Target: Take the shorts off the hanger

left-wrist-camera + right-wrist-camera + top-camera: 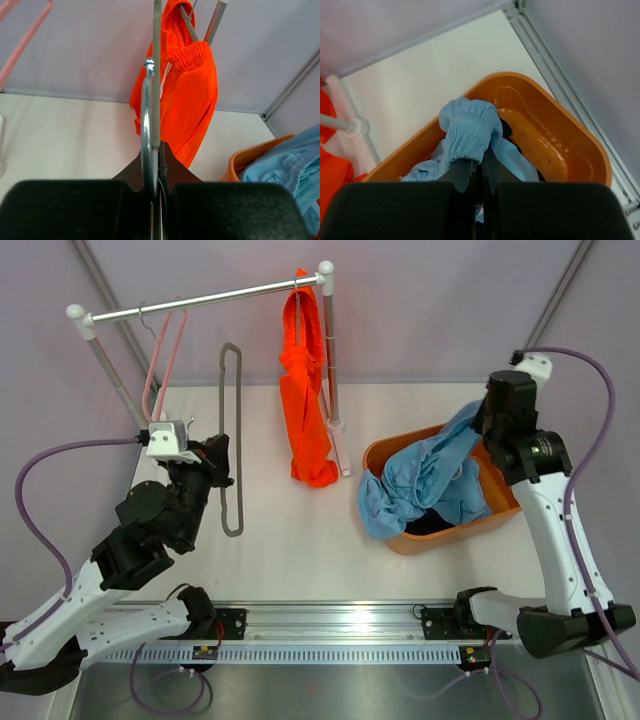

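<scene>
From above, the bright orange fabric shorts hang lengthwise down from the silver clothes rail's right end, nearest the left pincer, which is clamped on a bare grey metal hanger below the rail; its wrist view puts them dead ahead; the right wrist view shows the right pincer closed on light blue shorts over an orange plastic tub.

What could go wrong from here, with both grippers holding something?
1. The light blue shorts drape over the basket rim; if the right gripper releases now, they may slide onto the table.
2. The left gripper holds the grey hanger near the orange shorts; swinging it might snag them.
</scene>
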